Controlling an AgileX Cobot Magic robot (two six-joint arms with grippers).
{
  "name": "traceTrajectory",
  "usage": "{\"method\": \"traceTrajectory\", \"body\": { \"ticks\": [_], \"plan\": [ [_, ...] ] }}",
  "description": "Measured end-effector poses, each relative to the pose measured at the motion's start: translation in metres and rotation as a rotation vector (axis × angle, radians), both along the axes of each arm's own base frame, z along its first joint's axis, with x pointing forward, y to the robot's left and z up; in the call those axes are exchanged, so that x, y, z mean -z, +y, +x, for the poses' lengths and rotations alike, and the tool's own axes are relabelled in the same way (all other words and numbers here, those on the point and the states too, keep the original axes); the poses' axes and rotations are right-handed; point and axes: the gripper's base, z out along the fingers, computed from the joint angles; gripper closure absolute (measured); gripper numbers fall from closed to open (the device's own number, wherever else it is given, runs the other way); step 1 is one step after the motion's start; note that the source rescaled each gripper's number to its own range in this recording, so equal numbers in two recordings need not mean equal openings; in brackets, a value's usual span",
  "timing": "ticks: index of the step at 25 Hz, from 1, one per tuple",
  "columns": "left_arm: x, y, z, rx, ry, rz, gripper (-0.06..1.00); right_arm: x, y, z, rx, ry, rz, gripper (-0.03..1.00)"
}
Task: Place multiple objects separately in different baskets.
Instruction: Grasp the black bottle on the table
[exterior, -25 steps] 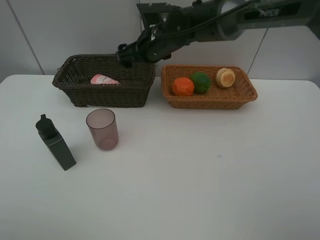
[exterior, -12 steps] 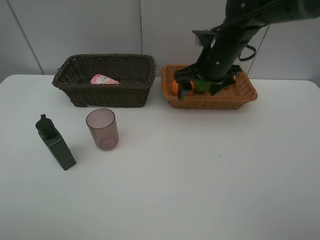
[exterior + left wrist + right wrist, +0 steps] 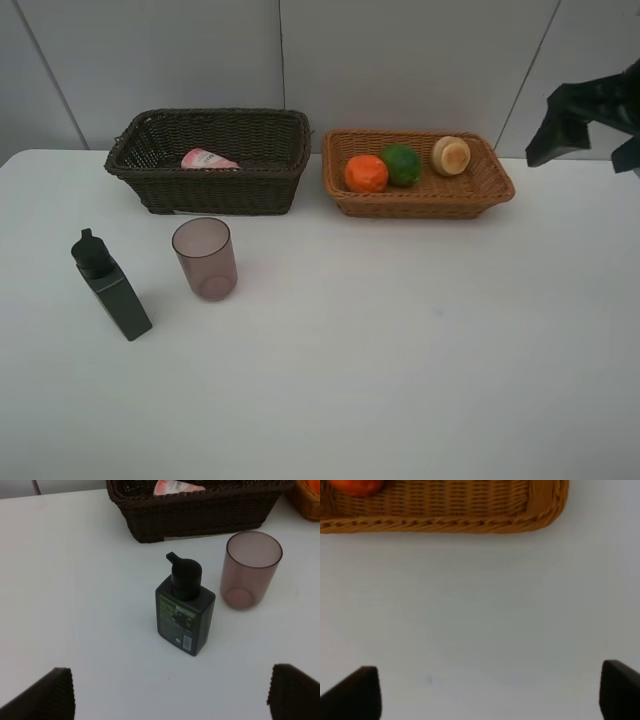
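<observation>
Exterior high view: the white table [image 3: 400, 360] carries two baskets along its far edge. The dark brown wicker basket [image 3: 215, 195], toward the far left corner, holds the pink squeeze bottle [image 3: 207, 159], lying down. The light tan wicker basket [image 3: 420, 203], just beside it toward the far right corner, holds the orange [image 3: 366, 173], the lime [image 3: 402, 164] close against it, and the round bread bun [image 3: 451, 155] a little apart. Not yet sorted: the dark green pump bottle [image 3: 112, 288], upright near the left edge, and the mauve cup [image 3: 205, 258], upright beside it in front of the dark basket. The right arm [image 3: 590, 115] shows only as a dark shape above the far right corner, clear of both baskets; the left arm is out of this view. Left wrist view: the left gripper [image 3: 167, 695] stands wide with nothing between its fingers, looking down on the pump bottle and cup, touching neither. Right wrist view: the right gripper [image 3: 487, 690] is likewise wide and empty, over bare table in front of the tan basket's near rim. Judgement: four of six items are placed, two remain, both on the left arm's side, and they likely belong with the pink bottle.
</observation>
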Motion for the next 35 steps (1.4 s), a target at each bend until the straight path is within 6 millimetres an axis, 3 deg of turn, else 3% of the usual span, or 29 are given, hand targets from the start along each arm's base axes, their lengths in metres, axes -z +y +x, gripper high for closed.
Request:
{"method": "traceTrajectory", "body": {
  "ticks": [4,7,14,18,24,35],
  "plan": [
    [0.000,0.000,0.000,0.000,0.000,0.000,-0.05,-0.020,-0.007,-0.054,-0.014,-0.120,0.005,0.09],
    [0.000,0.000,0.000,0.000,0.000,0.000,-0.05,-0.023,-0.012,-0.094,-0.037,-0.195,-0.005,0.09],
    [0.000,0.000,0.000,0.000,0.000,0.000,-0.05,-0.008,-0.023,-0.182,-0.043,-0.398,0.008,0.09],
    [0.000,0.000,0.000,0.000,0.000,0.000,-0.05,0.006,-0.027,-0.216,-0.040,-0.525,0.021,0.09],
    [0.000,0.000,0.000,0.000,0.000,0.000,-0.05,0.025,-0.030,-0.242,-0.038,-0.599,0.027,0.09],
    [0.000,0.000,0.000,0.000,0.000,0.000,-0.05,0.032,-0.032,-0.242,-0.026,-0.572,-0.004,0.09]
  ]
}}
